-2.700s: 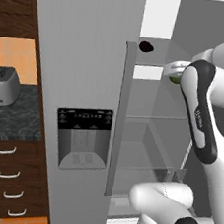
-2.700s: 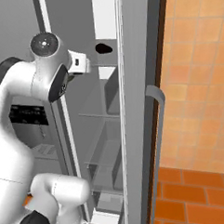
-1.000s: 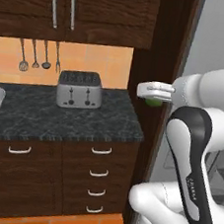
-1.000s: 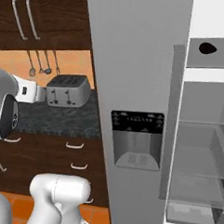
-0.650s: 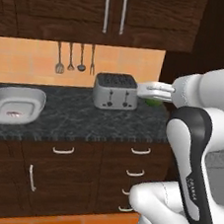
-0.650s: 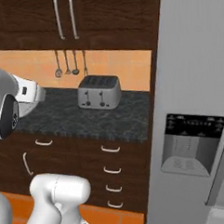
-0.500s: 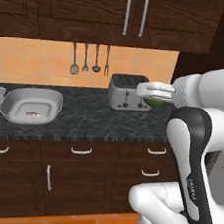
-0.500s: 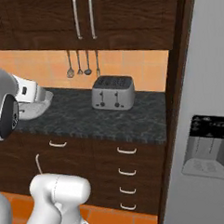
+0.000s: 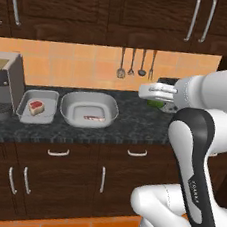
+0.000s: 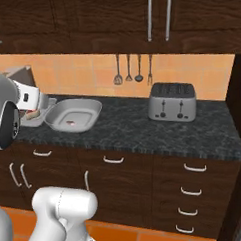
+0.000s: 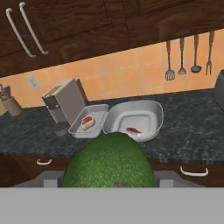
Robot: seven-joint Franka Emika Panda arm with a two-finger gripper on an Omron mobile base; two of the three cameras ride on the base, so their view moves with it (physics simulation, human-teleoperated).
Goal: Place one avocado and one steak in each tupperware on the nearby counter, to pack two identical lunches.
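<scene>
One avocado [image 11: 109, 161] sits clamped between the jaws of the gripper [image 9: 156, 101], held in the air above the front of the counter [image 9: 129, 127], right of both tupperware. Small rectangular tupperware [image 9: 36, 106] holds a steak [image 9: 36, 106]; larger oval tupperware [image 9: 88, 110] just beside it holds a steak piece [image 9: 91, 117]. Toaster [image 10: 172, 102] further right, utensils [image 10: 133, 68] on wall

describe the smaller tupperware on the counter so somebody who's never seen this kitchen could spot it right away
Find the dark stone counter under the orange tiled wall. Left of the hanging utensils sit two pale-grey containers side by side. The small tupperware is the rectangular one on the left, beside the coffee machine, with a steak in it; the large tupperware next to it is wider, rounder and deeper.
</scene>
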